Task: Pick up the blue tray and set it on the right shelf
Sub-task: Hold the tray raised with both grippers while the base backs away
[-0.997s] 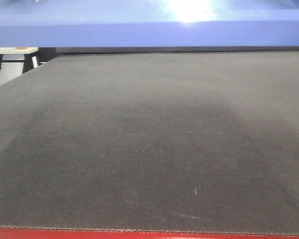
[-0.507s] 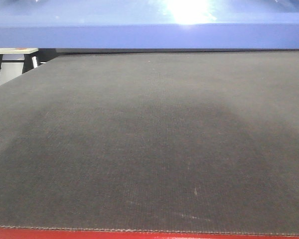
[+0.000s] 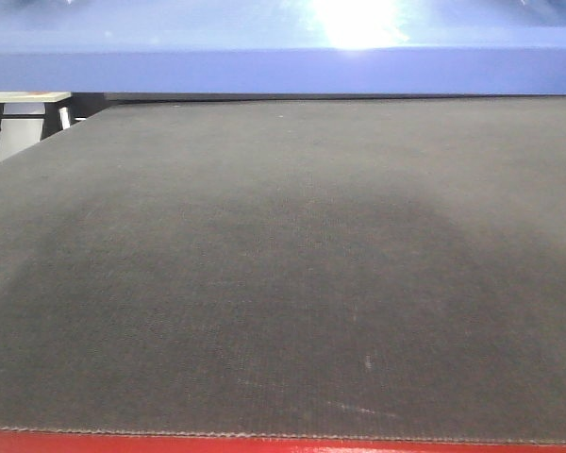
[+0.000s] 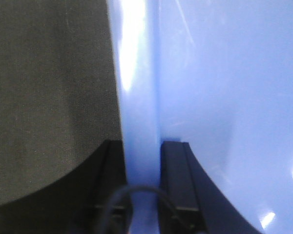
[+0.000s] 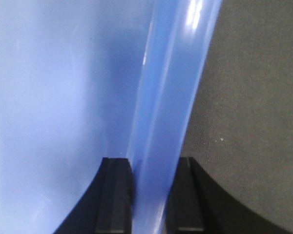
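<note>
Grasp secured: left gripper (image 4: 144,187) and right gripper (image 5: 150,195) each pinched a rim of the blue tray (image 3: 264,57) above the dark mat (image 3: 283,283); the next move called for a level, synchronised carry rightward

Cropped blue tray (image 3: 170,61)
Your front view cuts it off at the top; glare whitens part; both wrist close-ups blur.

blue tray (image 3: 283,57) spans full width over far desk (image 3: 283,283), desk surface open in front, tray rim fills gap of left gripper (image 4: 142,146) and right gripper (image 5: 151,163), desk free outside each rim
</note>
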